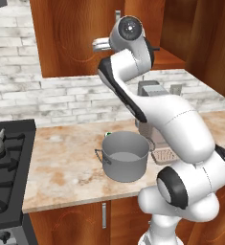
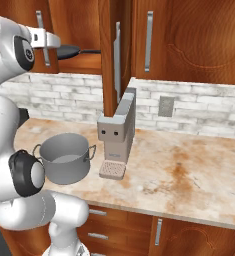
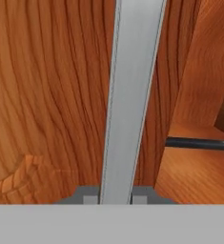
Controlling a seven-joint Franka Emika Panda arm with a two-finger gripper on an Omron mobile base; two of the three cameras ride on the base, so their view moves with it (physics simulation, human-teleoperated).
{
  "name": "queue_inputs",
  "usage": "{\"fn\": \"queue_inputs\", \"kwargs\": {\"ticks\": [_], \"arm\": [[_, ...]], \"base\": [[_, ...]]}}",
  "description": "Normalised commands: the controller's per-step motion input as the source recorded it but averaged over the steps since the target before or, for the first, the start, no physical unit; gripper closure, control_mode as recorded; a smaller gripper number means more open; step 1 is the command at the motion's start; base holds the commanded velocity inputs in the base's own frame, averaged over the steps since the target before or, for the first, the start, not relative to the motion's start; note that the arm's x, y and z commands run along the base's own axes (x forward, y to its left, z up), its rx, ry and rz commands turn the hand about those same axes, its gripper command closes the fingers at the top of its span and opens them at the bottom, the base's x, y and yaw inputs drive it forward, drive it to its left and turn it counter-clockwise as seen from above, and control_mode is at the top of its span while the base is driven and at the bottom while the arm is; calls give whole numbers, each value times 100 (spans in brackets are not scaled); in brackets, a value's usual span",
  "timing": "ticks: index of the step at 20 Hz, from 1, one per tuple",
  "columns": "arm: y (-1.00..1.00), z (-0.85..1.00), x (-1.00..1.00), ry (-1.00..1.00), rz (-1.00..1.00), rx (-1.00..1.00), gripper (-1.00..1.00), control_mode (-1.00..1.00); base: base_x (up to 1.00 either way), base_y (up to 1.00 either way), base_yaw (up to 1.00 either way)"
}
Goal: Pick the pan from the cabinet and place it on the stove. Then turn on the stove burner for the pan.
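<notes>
Inside the open wall cabinet (image 2: 84, 30), the dark pan (image 2: 68, 50) rests on the shelf, its long thin handle (image 3: 199, 143) pointing sideways. The gripper (image 3: 116, 195) has its jaws closed around the door's silver bar handle (image 3: 130, 95), apparently gripping it. The pan looks rigid, fairly heavy and smooth, and is best taken by its handle near the bowl.

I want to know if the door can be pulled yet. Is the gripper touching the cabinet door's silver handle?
Touching. In the hand view the silver bar handle runs down between the two fingertips of the gripper, both pads flush against its sides.
</notes>
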Motion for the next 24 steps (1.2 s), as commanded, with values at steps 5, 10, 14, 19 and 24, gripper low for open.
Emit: {"fn": "queue_inputs", "kwargs": {"ticks": [5, 10, 14, 19, 24], "arm": [[43, 16, -48, 5, 0, 0, 100, -100], [43, 14, -60, 8, 0, 1, 100, -100], [47, 1, -74, 5, 0, 3, 100, -100], [60, -1, -89, -2, 0, 1, 100, -100], [44, 0, -92, -7, 0, 0, -100, -100]], "base": [[0, 0, 0], [0, 0, 0], [0, 0, 0], [0, 0, 0], [0, 0, 0]]}}
